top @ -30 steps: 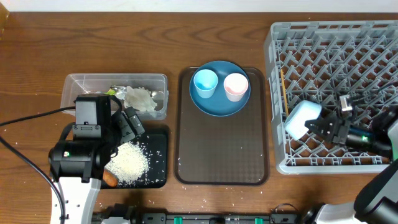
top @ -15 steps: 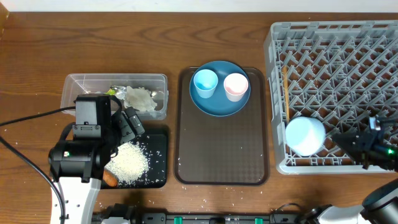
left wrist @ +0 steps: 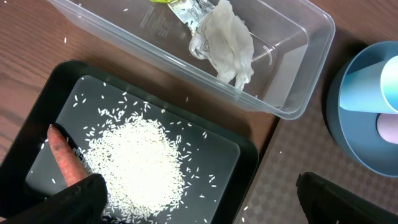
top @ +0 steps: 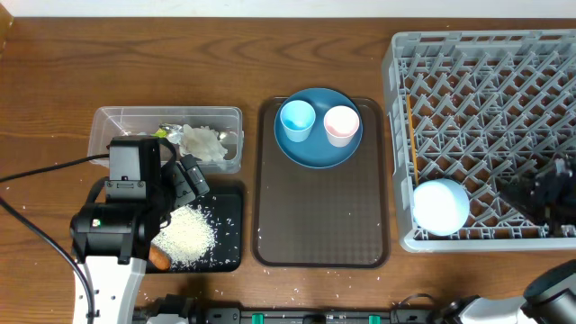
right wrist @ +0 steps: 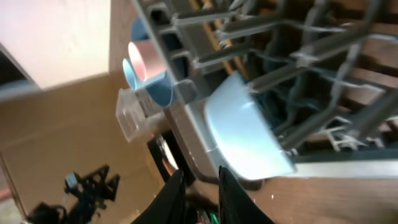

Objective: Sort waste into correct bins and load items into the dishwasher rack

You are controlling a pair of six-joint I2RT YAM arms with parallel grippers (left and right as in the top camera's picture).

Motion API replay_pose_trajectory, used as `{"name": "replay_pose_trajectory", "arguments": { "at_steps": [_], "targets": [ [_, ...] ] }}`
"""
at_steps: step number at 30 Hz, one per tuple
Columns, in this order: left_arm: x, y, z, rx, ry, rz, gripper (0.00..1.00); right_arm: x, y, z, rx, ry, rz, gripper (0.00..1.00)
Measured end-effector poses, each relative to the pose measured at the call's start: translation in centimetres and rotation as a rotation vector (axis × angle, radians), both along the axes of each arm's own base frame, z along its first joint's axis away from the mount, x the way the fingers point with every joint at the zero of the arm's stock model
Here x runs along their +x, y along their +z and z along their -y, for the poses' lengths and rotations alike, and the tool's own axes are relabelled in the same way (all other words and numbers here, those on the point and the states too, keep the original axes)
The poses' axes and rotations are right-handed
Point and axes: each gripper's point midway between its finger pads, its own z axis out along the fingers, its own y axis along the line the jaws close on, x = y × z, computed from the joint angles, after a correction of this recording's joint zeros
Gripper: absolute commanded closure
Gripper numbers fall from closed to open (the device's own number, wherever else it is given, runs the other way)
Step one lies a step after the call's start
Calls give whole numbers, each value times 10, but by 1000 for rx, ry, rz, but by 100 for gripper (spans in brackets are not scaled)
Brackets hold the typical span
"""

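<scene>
dishwasher rack (top: 486, 135), right: the pale bowl (top: 440, 205) lies in its near-left corner and the chopsticks (top: 410, 135) along its left wall, while the blue plate (top: 317, 153), carrying the light-blue cup (top: 296, 120) and pink cup (top: 341, 124), waits on the brown tray (top: 324, 225) at centre. left: the clear tub (top: 108, 121) holds paper scraps (top: 202, 142) and wrapper (top: 165, 132), and the black tray (top: 229, 225) holds rice (top: 186, 236) and carrot (top: 159, 259), so sorting looks largely done. the left gripper (left wrist: 205, 193) hangs spread wide and empty over the black tray; the right gripper (right wrist: 199, 171), slightly parted, grasps nothing beside the bowl.
</scene>
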Motion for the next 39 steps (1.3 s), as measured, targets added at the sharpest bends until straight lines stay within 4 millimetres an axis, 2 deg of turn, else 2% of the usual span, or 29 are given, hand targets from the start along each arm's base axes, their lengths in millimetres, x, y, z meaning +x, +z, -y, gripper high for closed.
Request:
{"name": "replay_pose_trajectory", "arguments": {
  "at_steps": [4, 9, 15, 24, 31, 34, 39],
  "targets": [
    [0, 0, 0, 0, 0, 0, 0, 8, 4, -28, -55, 150, -10, 82],
    [0, 0, 0, 0, 0, 0, 0, 5, -6, -74, -141, 383, -79, 82],
    [0, 0, 0, 0, 0, 0, 0, -3, -24, -99, -283, 549, -189, 82],
    [0, 0, 0, 0, 0, 0, 0, -16, -43, -98, -528, 622, -382, 85],
    [0, 0, 0, 0, 0, 0, 0, -13, -55, -86, -668, 580, -444, 87],
    [0, 0, 0, 0, 0, 0, 0, -19, -63, -77, -721, 569, -491, 86],
    [0, 0, 0, 0, 0, 0, 0, -20, -68, -48, -883, 494, -572, 87]
  ]
}}
